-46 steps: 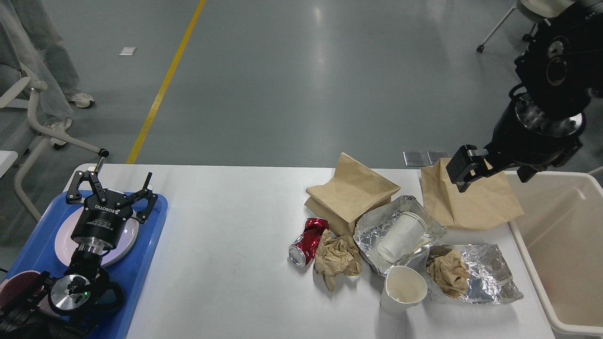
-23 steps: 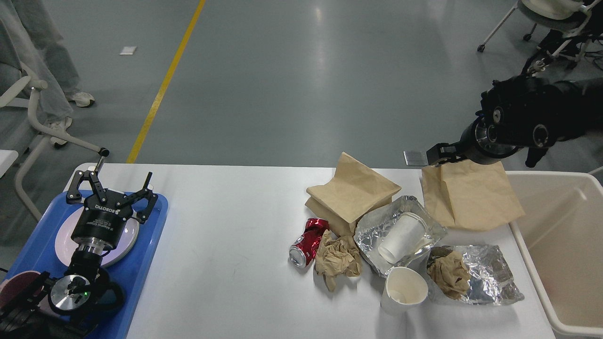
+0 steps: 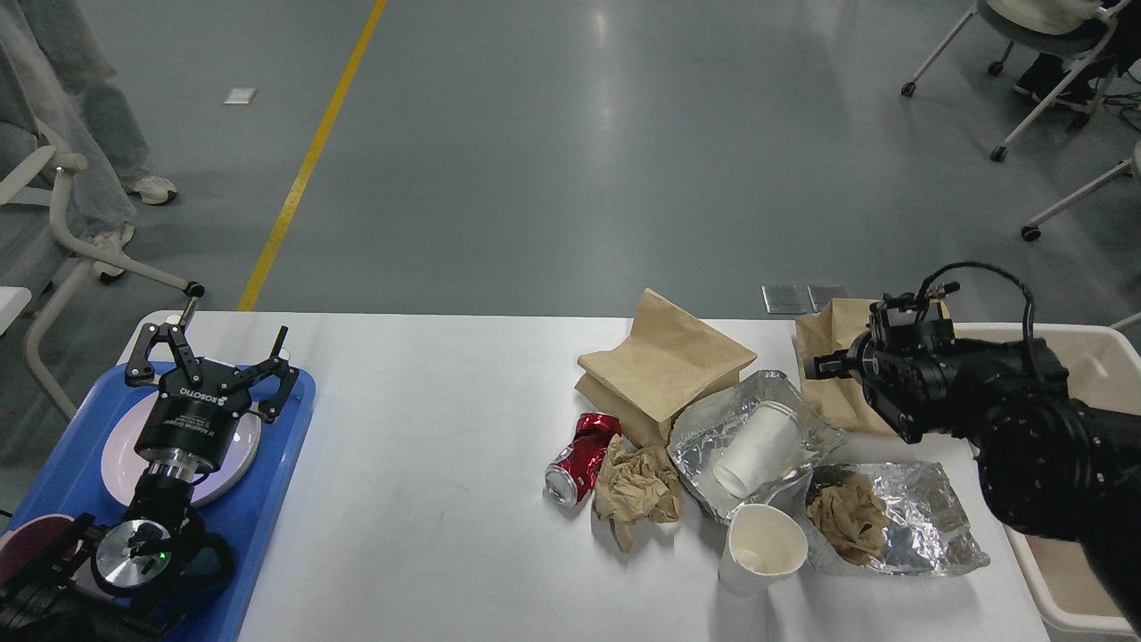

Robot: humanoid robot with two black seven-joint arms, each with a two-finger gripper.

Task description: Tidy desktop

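Observation:
The white desktop (image 3: 428,419) holds litter on its right half. There are two flat brown paper bags (image 3: 664,361) (image 3: 816,332), a crushed red can (image 3: 578,459) and a crumpled brown paper (image 3: 637,486). A white paper cup (image 3: 758,446) lies in crinkled foil (image 3: 695,428). An upright paper cup (image 3: 767,546) stands next to a second foil sheet (image 3: 936,522) that holds a paper wad (image 3: 847,517). My right gripper (image 3: 822,366) hovers low over the right bag, seen end-on and dark. My left gripper (image 3: 212,352) is open and empty over the tray.
A blue tray (image 3: 285,446) with a pale plate (image 3: 116,459) sits at the table's left end under my left arm. A beige bin (image 3: 1083,343) stands beyond the table's right edge, partly hidden by my right arm. Chairs stand on the floor behind.
My right arm has swung down from high at the right to low over the right paper bag. The left arm and the litter have not moved.

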